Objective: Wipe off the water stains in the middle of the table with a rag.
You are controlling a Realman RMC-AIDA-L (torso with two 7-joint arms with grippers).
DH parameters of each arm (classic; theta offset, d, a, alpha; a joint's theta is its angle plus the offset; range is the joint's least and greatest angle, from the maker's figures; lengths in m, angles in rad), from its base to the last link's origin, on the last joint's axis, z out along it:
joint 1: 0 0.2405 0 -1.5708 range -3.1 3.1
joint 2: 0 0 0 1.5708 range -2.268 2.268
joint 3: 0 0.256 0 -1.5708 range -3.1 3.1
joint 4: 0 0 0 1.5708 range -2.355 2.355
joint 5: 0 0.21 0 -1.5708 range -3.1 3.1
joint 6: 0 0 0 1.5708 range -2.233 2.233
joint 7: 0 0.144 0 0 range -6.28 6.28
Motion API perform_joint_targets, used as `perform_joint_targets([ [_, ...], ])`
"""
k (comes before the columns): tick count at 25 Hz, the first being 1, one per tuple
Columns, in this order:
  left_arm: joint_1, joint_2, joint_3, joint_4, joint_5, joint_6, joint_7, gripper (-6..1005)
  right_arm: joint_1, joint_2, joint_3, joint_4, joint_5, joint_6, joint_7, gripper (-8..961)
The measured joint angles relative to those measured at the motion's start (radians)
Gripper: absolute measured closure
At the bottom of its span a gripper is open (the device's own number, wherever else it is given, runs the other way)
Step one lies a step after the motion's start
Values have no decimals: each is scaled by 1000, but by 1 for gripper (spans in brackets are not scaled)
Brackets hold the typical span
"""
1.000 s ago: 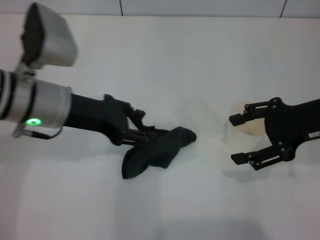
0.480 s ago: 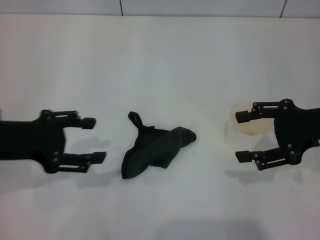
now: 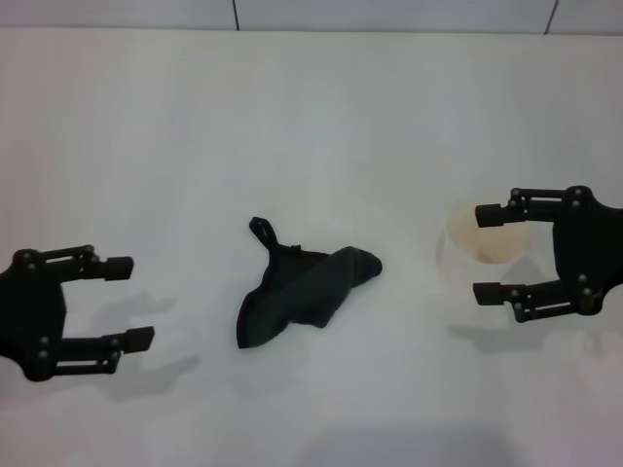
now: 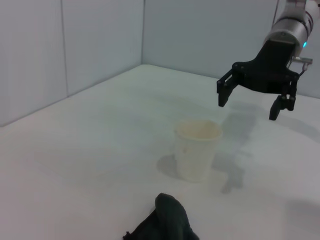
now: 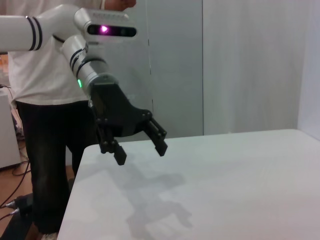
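With no water stains visible on the white surface point(image 3: 321, 117), the wiping looked done: the rag point(image 3: 302, 292) lay loose mid-surface, the left gripper point(image 3: 122, 302) spread wide near the left edge, the right gripper point(image 3: 490, 253) wide by the right edge.

Pale panelled walls point(image 4: 100, 45) on some sides.

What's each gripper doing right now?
Left gripper: open, empty, clear of the rag.
Right gripper: open, empty, by the cup.
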Motion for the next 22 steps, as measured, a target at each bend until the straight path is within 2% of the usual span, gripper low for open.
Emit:
perform_joint_targets([
  [5,38,12,-16,0,-18,7,21,203,-7,0,12,4,6,-8,-14,128],
  [9,42,14,-41,-7,-20,13,28,203,-13,0,12,10,10,-7,-26,128],
  [22,42,5,-42,-8,-15,14,29,205,-16,0,24,32,27,-10,-48,128],
])
